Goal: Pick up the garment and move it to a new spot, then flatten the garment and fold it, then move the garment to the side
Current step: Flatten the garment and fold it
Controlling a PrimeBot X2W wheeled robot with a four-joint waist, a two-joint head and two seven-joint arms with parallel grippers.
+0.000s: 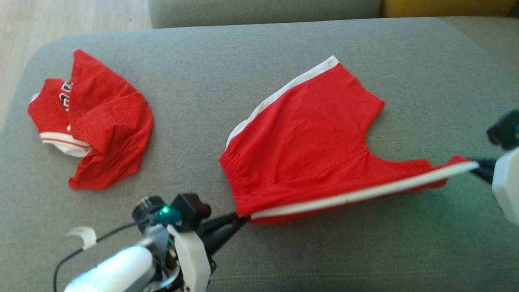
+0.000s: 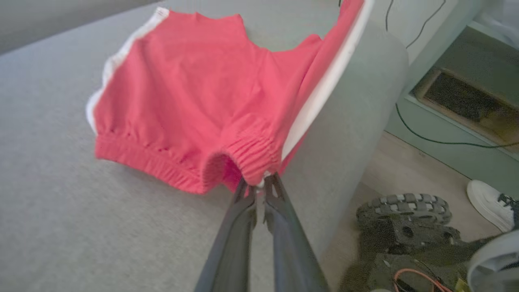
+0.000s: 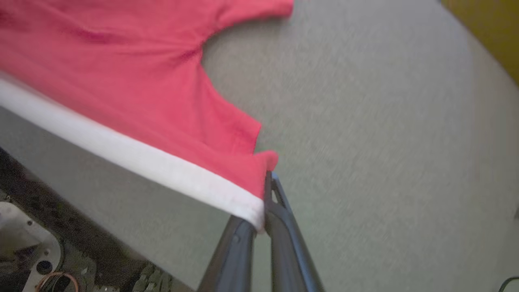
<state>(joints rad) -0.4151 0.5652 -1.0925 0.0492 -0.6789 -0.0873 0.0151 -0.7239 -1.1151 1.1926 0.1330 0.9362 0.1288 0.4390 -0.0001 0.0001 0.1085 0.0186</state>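
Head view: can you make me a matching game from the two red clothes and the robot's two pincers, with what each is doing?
1 red shorts
2 crumpled red garment
3 left gripper
4 right gripper

a shut on the waistband
b bunched, untouched, on the left
c shut on the leg hem
d stretched between both grippers

Pairs: 1-d, 2-b, 3-a, 4-c

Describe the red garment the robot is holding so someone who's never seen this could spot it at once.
On the grey cushion, right of centre, lie the red shorts, spread out with a white stripe down each side. Unlike the crumpled red garment at the left, their near edge is pulled taut between the left fingers and the right fingers.
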